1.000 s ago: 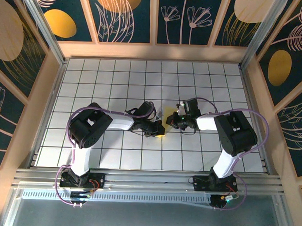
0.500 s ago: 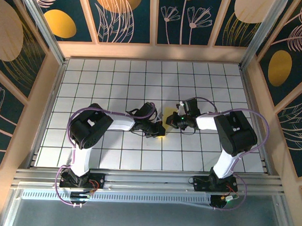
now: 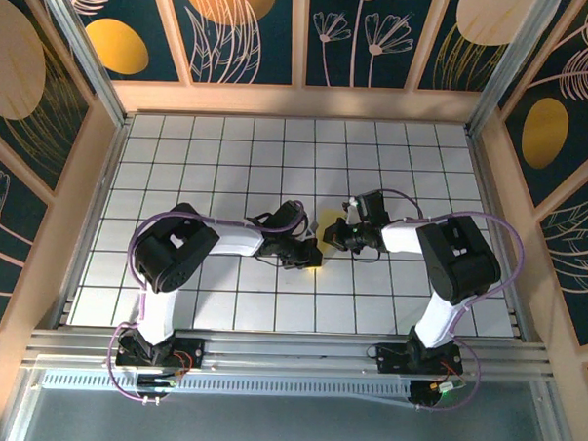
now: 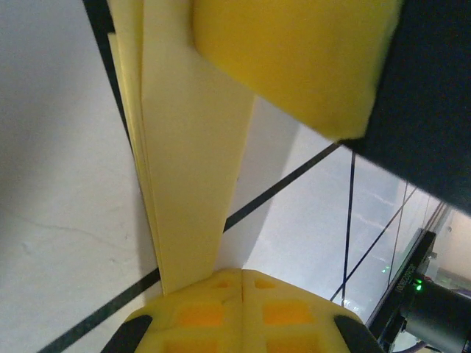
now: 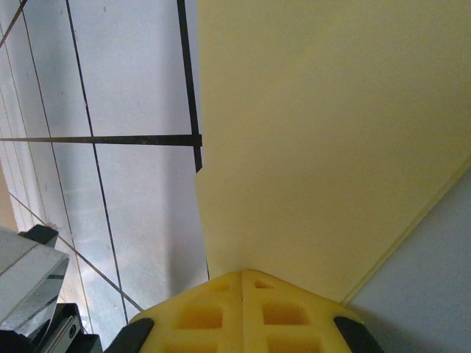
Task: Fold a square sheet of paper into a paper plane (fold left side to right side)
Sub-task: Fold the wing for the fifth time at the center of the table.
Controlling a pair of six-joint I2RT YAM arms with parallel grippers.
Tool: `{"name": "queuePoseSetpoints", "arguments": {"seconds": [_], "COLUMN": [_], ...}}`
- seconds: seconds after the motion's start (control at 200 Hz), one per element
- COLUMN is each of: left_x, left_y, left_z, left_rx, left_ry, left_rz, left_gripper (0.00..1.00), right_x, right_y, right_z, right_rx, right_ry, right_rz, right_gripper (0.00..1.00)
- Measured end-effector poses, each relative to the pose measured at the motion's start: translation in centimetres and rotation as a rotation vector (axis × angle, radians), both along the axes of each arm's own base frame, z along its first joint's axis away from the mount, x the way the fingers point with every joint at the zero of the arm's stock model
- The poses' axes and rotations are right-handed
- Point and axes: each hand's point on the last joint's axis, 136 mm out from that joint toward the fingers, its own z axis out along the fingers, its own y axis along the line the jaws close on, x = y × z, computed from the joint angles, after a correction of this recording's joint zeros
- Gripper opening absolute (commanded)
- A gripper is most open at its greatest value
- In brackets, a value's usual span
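The yellow sheet of paper (image 3: 326, 226) lies folded in layers on the white grid table, between the two grippers at the middle. In the left wrist view it is a slim, tapering paper plane shape (image 4: 191, 184) running up from my left gripper (image 4: 241, 273). That gripper is shut, and its tip rests against the paper's near end. My right gripper (image 5: 243, 273) is also shut, with its tip against a broad flat face of the paper (image 5: 331, 132). From above, the left gripper (image 3: 308, 252) and right gripper (image 3: 334, 233) almost meet over the paper. One yellow pad (image 4: 294, 59) of the right gripper presses the strip's far end.
White tiles with black grid lines (image 3: 219, 159) spread all round the paper. Wooden walls with dark painted panels (image 3: 299, 99) enclose the table. Both arms reach inward from the near rail (image 3: 288, 352). Part of the left arm (image 5: 29, 287) shows low in the right wrist view.
Both grippers stay shut and nearly still. In the top view the left gripper has not visibly moved over the paper, so about as much yellow shows as before.
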Motion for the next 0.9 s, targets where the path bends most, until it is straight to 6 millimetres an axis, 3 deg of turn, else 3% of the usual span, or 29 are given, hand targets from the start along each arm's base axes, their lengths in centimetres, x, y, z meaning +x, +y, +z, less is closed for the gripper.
{"name": "queuePoseSetpoints", "arguments": {"seconds": [0.375,0.515,0.721,0.901], "left_x": [-2.2,-2.5,-0.1,1.7], "left_y": [1.1,1.5,1.7,0.8], "left_z": [-0.1,0.8,4.2,4.3], "left_rx": [0.011,0.005,-0.058,-0.063], "left_ry": [0.023,0.026,-0.029,-0.048], "left_rz": [-0.023,-0.016,0.024,0.025], "left_gripper": [0.04,0.03,0.03,0.02], "right_x": [0.0,0.0,0.0,0.0], "right_y": [0.0,0.0,0.1,0.1], "right_z": [0.0,0.0,0.0,0.0], "right_rx": [0.0,0.0,0.0,0.0], "right_ry": [0.0,0.0,-0.001,0.0], "right_rz": [0.001,0.001,0.002,0.003], "right_gripper": [0.0,0.0,0.0,0.0]}}
